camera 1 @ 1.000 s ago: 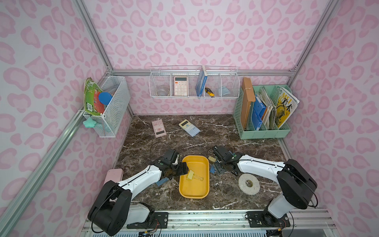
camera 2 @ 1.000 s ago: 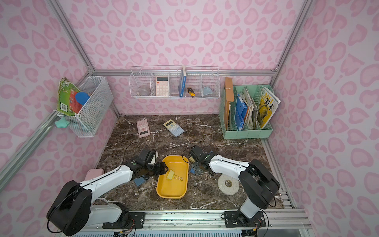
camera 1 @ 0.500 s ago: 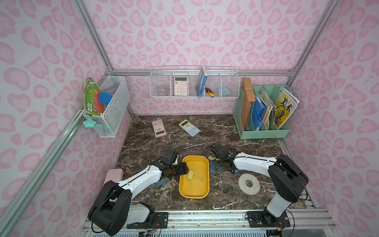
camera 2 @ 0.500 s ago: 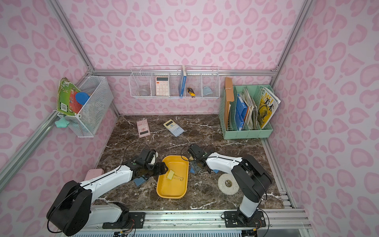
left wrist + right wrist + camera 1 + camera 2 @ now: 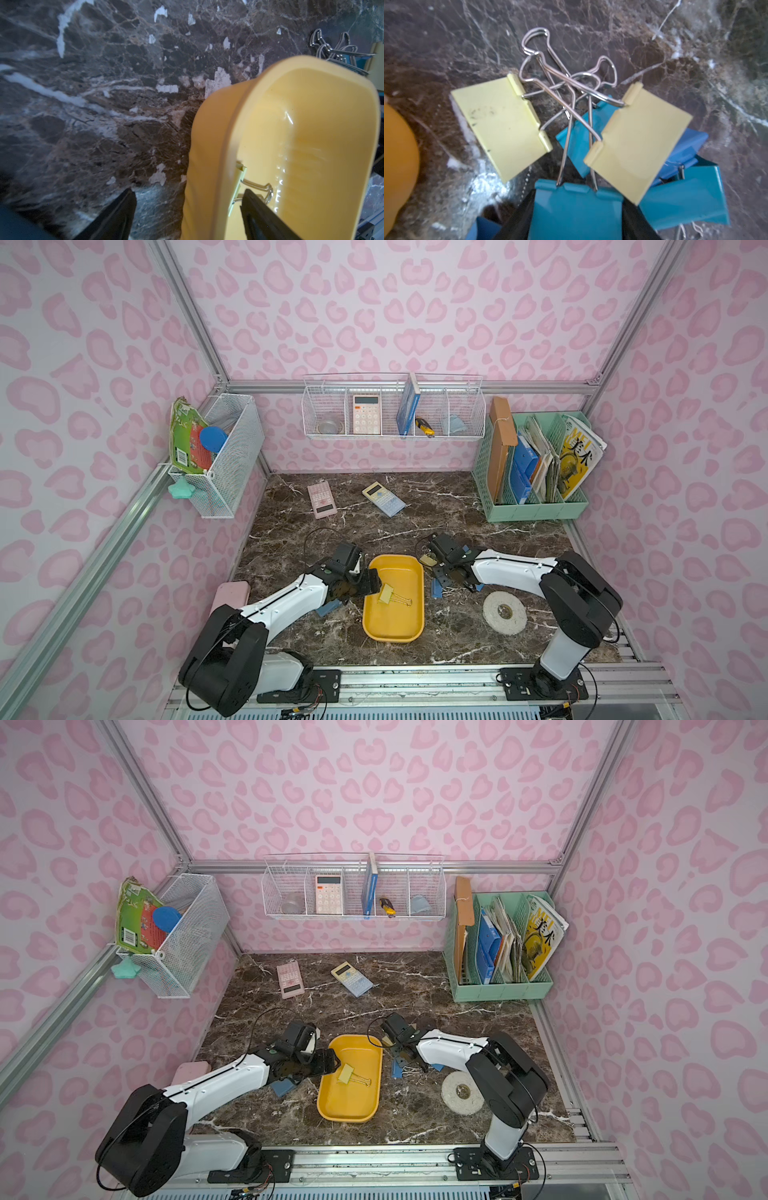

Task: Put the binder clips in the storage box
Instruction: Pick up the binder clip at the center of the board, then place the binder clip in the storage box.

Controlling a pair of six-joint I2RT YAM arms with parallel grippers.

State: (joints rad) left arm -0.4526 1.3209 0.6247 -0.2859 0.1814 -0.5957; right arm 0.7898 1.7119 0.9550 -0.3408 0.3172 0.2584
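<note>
The left tool [image 5: 189, 195] is wide apart, one finger inside the box [image 5: 311, 124] and one outside its wall. A yellow clip [image 5: 236, 187] lies in the box by the inside finger. The right tool [image 5: 577, 197] is clamped on a teal clip [image 5: 575, 216]; more clips [image 5: 502, 124] lie on the counter [image 5: 591, 31] just past its tips.

Both top views look steeply down from high above the 6 o'clock edge toward 12 o'clock, sharing nearly the whole counter [image 5: 415, 522], while the left wrist view sits close over the storage box [image 5: 207, 145] and the right wrist view even closer over the binder clips [image 5: 575, 212].
</note>
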